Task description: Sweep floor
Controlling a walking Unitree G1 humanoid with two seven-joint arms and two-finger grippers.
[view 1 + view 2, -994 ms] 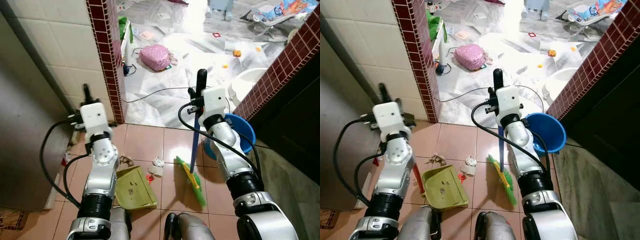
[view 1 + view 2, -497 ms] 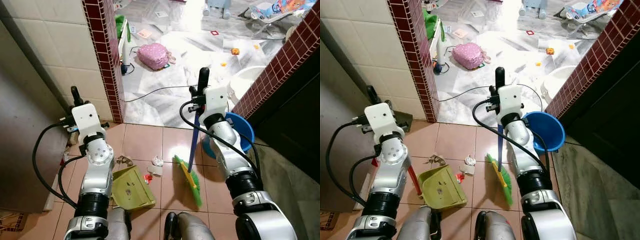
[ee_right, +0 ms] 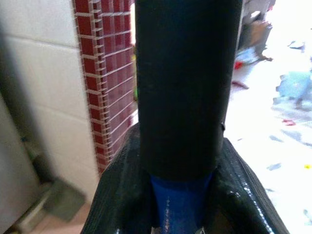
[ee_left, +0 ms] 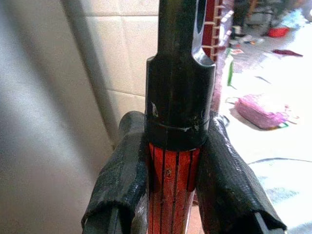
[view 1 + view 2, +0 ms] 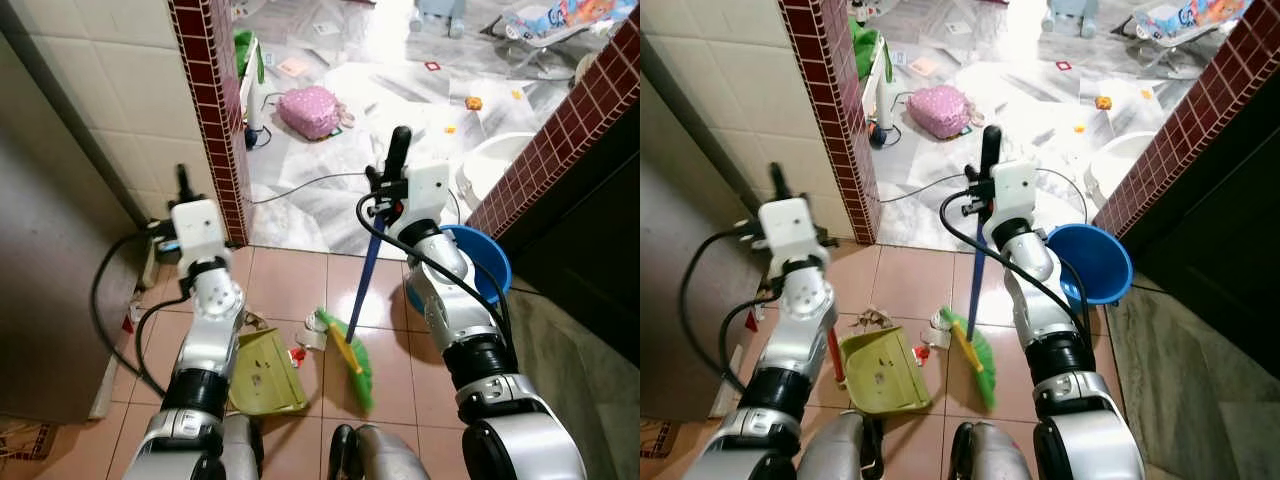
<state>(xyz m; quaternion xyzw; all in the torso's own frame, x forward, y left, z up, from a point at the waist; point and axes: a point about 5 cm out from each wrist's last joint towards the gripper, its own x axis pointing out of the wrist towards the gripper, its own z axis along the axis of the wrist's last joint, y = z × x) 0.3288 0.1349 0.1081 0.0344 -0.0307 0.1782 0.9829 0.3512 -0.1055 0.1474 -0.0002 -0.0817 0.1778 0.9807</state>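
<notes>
My right gripper (image 5: pixel 391 190) is shut on the broom's blue handle (image 5: pixel 366 268), just under its black top grip (image 3: pixel 185 87). The handle leans, and the green bristle head (image 5: pixel 346 346) rests on the pink tiles close to the dustpan. My left gripper (image 5: pixel 183 208) is shut on the dustpan's red handle (image 4: pixel 170 178), below its black cap. The yellow-green dustpan (image 5: pixel 263 372) lies on the floor by my left leg. White paper scraps (image 5: pixel 312 336) and a red bit (image 5: pixel 297 355) lie between pan and bristles, a brown crumple at the pan's far edge.
A blue basin (image 5: pixel 488 262) stands right of the broom. A red brick pillar (image 5: pixel 215 110) and a tiled wall are on the left, with a grey door (image 5: pixel 50 290) beside them. Beyond lie a black cable (image 5: pixel 300 185), a pink bag (image 5: pixel 310 110) and scattered toys.
The broom head has swept left, toward the scraps and the dustpan, and its handle now leans more. My left gripper has stayed nearly in place with the dustpan handle.
</notes>
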